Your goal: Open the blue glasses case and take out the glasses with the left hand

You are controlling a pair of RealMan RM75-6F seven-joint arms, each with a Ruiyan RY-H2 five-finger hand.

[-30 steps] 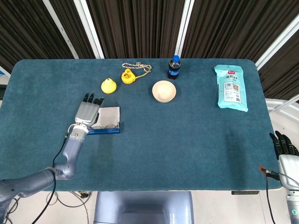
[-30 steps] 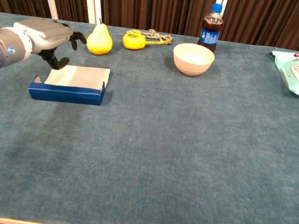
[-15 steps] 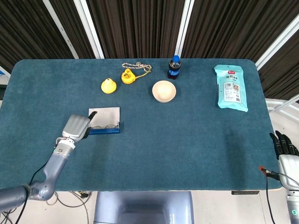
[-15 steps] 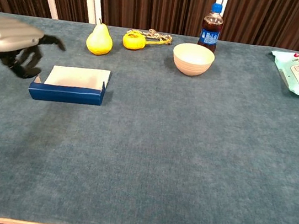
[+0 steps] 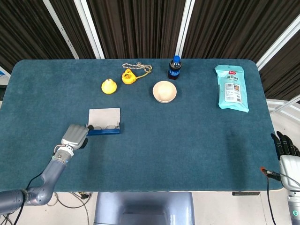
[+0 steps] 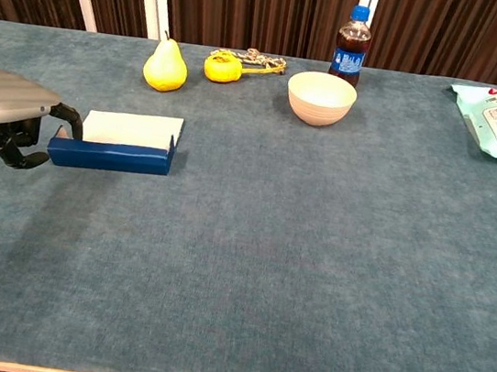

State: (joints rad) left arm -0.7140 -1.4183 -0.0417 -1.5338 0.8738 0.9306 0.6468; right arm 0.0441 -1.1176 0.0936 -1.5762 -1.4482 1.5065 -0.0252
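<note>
While open, blue glasses case (image 5: 105,130) lies beside left hand (image 5: 74,136).

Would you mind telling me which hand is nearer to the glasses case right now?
The left hand: it sits just off the left end of the open glasses case, fingers curled. The right hand is far away, off the table's right edge.

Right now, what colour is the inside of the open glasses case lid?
Pale grey, nearly white; the glasses case itself is blue. The head view shows it best.
</note>
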